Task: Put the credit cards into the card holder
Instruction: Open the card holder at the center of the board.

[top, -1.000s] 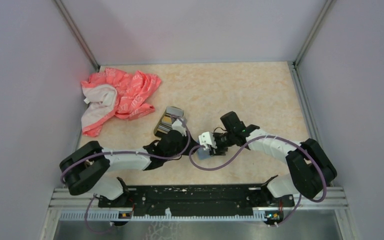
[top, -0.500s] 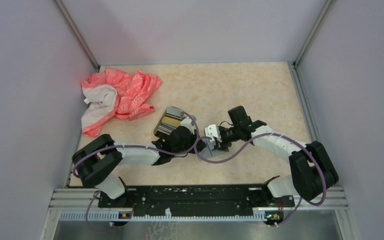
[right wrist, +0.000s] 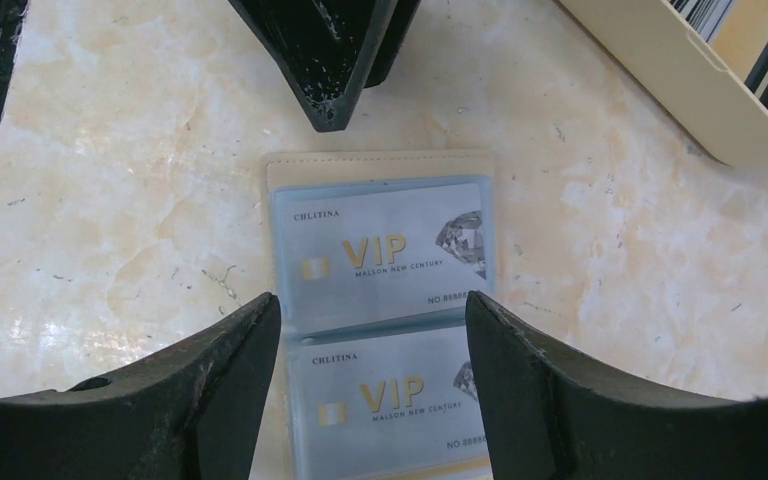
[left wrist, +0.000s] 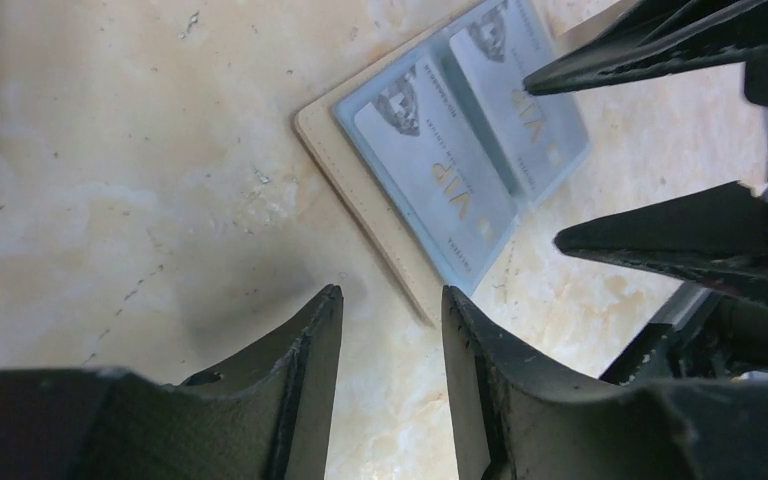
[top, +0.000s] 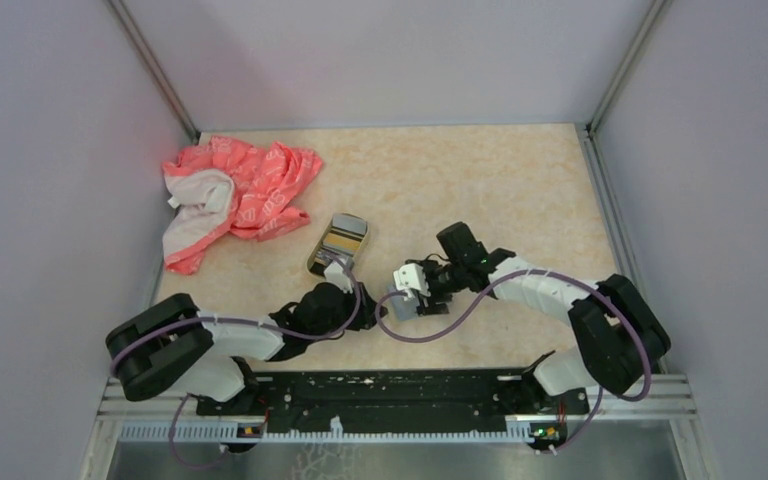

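Two blue cards [right wrist: 380, 250] in the pockets of a tan card [right wrist: 380, 165] holder lie flat on the surface [right wrist: 110, 150] near the box of cards, right fingers [right wrist: 230, 370] wide apart above them, left fingers [left wrist: 305, 360] narrowly apart, empty.

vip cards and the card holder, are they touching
Touching. The right wrist view shows the vip cards in the pockets of the card holder.
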### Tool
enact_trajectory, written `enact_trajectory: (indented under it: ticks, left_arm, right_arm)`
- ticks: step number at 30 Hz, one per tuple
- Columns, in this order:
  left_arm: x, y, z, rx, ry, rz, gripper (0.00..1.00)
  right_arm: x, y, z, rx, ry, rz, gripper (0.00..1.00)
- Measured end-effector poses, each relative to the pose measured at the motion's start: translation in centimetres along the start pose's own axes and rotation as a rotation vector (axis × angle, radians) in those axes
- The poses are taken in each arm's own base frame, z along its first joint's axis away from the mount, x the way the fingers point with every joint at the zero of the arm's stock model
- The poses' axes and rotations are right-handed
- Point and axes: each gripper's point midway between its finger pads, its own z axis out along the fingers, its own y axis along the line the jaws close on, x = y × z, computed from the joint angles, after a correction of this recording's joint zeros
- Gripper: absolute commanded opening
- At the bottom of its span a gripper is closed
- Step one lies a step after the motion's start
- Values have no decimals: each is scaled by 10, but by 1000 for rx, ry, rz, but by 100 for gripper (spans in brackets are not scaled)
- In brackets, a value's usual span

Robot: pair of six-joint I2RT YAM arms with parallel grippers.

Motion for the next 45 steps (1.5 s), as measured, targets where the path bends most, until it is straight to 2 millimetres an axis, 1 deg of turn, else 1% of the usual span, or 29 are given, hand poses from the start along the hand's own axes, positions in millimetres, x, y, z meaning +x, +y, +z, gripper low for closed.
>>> enact_trajectory:
  ticks: [2, 5, 12, 16, 18, 20, 23, 28, 31, 34, 45]
  left_arm:
    - [-1, -1, -1, 15, -7, -18, 48]
    - [-8, -12, 2, 64, -34, -50, 48]
    - [-13, -25, 9, 141, -44, -106, 47]
    - [-13, -25, 11, 154, -39, -122, 46]
    - [-10, -24, 13, 153, -31, -129, 45]
    - [-8, -22, 14, 148, -22, -134, 45]
    - [-5, -21, 19, 144, -7, -142, 44]
    - [0, -22, 23, 156, 16, -155, 44]
    - [-1, -23, 23, 164, 12, -160, 44]
    - [-2, -24, 23, 166, 11, -160, 44]
    - [-8, -29, 18, 184, -7, -160, 45]
  right_arm:
    - [2, 1, 2, -3, 12, -1, 68]
    - [5, 0, 3, 3, 28, 1, 65]
    - [17, -2, 2, 19, 85, 8, 43]
    - [22, -2, 3, 16, 109, 11, 32]
    - [27, 1, 5, 1, 125, 25, 28]
    - [31, 3, 7, -14, 137, 37, 27]
    - [32, 2, 7, -20, 143, 44, 24]
    - [29, 4, 8, -27, 130, 54, 14]
    - [29, 6, 9, -39, 128, 65, 9]
    - [30, 6, 11, -52, 129, 76, 0]
    - [25, 9, 13, -67, 104, 119, 0]
